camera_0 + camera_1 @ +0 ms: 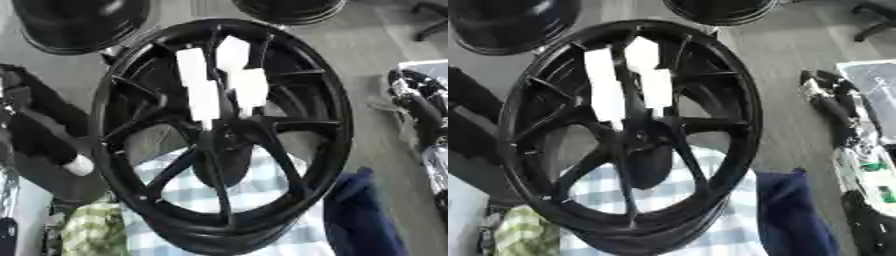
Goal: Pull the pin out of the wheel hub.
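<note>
Left eye view: a black wheel hub (219, 135) fills most of the frame, its spoked face turned up toward the camera and tilted.
Wheel position: its lower rim lies over a blue-and-white checked cloth (254, 190); a dark blue cloth (359, 215) sits just beside it on the right, a green checked cloth (87, 230) at the lower left.
White pieces: several white strips (219, 82) lie over the upper spokes, near the centre; whether any of them is the pin, I cannot tell.
Pin: not clearly made out; I would look for it at the centre, where the spokes meet.
Right arm: a black and silver arm (842, 125) runs down the right edge of the right eye view; whether its hand is open or closed, I cannot tell.
Left hand: dark shapes at the left edge, with a white fingertip beside the wheel rim.
Handling, wheel: judged stiff, heavy, glossy and perhaps slippery; unlikely to shift under a light pull.
Handling, pin: probably small and rigid; best pinched at its exposed end and drawn straight along its axis.
Risk: fingers slipping off, or catching a spoke.
Background: two more dark wheels (79, 22) beyond, on a grey floor (385, 50).
</note>
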Available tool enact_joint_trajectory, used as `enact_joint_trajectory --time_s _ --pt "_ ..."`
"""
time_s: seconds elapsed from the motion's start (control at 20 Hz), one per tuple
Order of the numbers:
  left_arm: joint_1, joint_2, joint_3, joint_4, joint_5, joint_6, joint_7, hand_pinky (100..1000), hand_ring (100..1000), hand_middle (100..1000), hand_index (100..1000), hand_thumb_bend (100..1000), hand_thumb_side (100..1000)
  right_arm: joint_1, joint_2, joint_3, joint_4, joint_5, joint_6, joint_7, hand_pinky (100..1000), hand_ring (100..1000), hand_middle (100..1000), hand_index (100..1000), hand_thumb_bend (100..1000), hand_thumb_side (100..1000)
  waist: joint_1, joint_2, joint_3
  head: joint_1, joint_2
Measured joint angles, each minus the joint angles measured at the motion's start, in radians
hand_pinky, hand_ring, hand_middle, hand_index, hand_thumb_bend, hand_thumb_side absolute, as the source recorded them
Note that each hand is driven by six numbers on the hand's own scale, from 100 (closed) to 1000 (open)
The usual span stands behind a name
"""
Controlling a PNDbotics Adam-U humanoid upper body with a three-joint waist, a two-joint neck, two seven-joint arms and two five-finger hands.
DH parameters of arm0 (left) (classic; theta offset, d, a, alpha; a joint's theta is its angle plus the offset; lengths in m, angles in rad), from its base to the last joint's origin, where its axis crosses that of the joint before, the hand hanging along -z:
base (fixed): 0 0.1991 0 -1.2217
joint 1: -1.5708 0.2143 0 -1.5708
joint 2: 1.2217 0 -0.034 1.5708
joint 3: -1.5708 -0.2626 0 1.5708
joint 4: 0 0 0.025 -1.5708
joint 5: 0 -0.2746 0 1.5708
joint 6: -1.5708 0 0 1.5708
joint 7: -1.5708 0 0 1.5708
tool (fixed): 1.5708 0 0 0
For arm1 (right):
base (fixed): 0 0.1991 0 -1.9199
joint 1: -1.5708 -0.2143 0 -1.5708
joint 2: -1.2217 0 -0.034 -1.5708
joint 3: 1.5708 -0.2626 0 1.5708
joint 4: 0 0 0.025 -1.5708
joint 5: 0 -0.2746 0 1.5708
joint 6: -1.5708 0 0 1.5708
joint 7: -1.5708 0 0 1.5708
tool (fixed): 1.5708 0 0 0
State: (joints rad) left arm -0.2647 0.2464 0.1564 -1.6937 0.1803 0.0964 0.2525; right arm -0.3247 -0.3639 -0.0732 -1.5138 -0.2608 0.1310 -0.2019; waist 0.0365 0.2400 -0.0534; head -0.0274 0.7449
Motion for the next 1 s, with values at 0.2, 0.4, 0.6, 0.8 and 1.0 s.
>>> enact_joint_trajectory --time_s 0.2,0.4,0.6,0.8,1.0 --pt "0.0 0.0 0.0 0.0 0.0 0.0 0.0 738 645 628 658 186 616 0.0 0.0 0.0 0.0 0.0 0.0 0.0 864 776 715 807 307 377 0.0 0.0 0.0 0.0 0.0" --pt "0.0 0.0 0.0 0.0 0.0 0.0 0.0 738 645 628 658 186 616 0.0 0.0 0.0 0.001 0.0 0.0 0.0 864 776 716 807 309 377 0.0 0.0 0.0 0.0 0.0" --pt "0.002 0.0 0.0 0.0 0.0 0.0 0.0 738 645 628 658 185 616 -0.011 -0.002 0.001 0.005 0.0 0.003 0.003 865 783 723 813 313 367 -0.002 -0.003 0.0 0.0 0.0" --pt "0.009 0.0 0.0 0.0 0.0 0.0 0.0 738 645 628 658 185 617 -0.085 -0.053 0.03 -0.001 0.012 0.011 0.024 865 798 739 827 309 355 -0.008 -0.013 -0.001 0.0 0.001" --pt "0.016 0.009 0.0 0.006 0.0 0.001 0.0 738 645 628 658 183 616 -0.2 -0.132 0.09 -0.033 0.044 0.025 0.083 866 816 759 847 312 378 -0.015 -0.025 -0.005 0.0 0.009"
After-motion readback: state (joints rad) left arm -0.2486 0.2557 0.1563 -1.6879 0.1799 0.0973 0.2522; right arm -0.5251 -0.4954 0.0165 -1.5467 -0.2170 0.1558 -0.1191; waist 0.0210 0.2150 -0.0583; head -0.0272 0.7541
